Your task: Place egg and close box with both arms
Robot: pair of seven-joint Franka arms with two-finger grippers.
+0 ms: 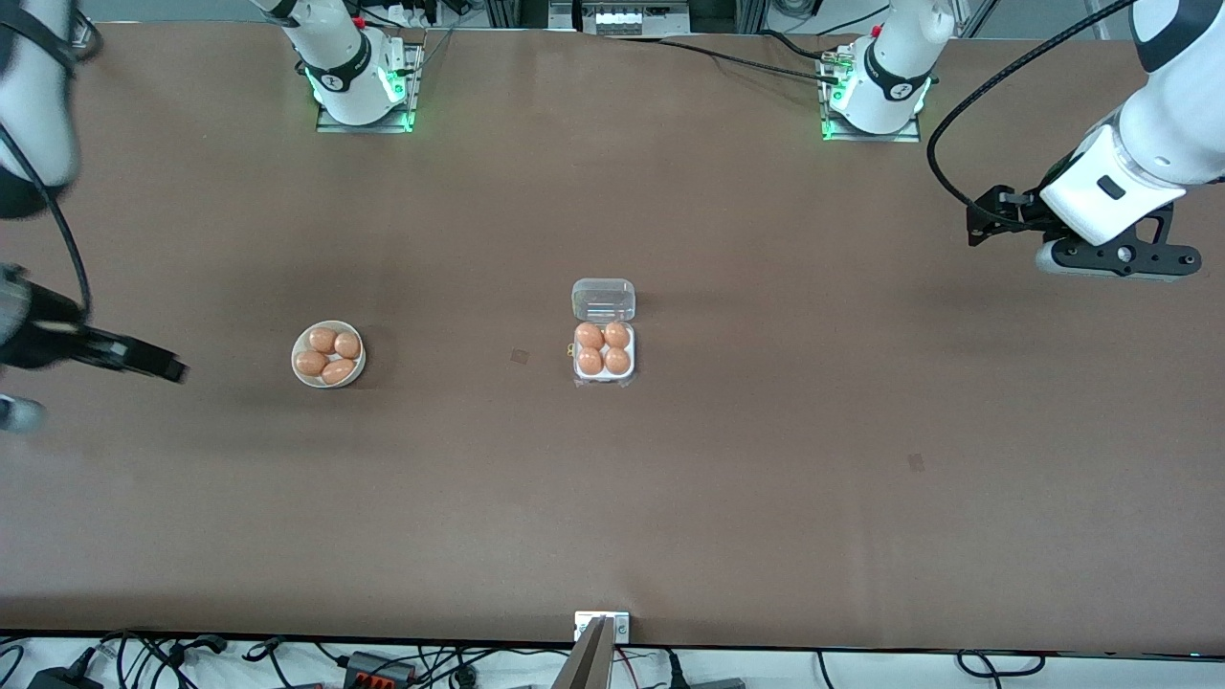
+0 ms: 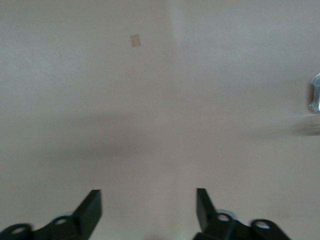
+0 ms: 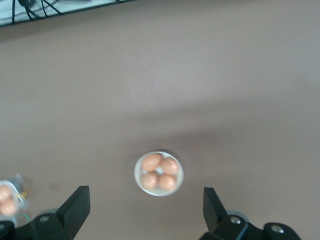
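The box (image 1: pixel 603 377) stands mid-table, its white tray holding four orange-tan eggs (image 1: pixel 603 347). Its clear lid (image 1: pixel 603 300) lies open toward the robots' bases. My left gripper (image 1: pixel 988 218) is open and empty, up over the table's left-arm end. In the left wrist view (image 2: pixel 148 201) it faces bare table, with the lid's edge (image 2: pixel 315 93) at the frame border. My right gripper (image 1: pixel 158 364) is open and empty over the right-arm end. In the right wrist view (image 3: pixel 145 201) the box (image 3: pixel 9 199) shows at the frame edge.
A round white bowl (image 1: pixel 296 363) with four more eggs (image 1: pixel 329 354) sits between the box and my right gripper; it also shows in the right wrist view (image 3: pixel 137 172). Small tape marks (image 1: pixel 520 356) (image 1: pixel 916 462) lie on the brown table. A metal mount (image 1: pixel 601 627) sits at the near edge.
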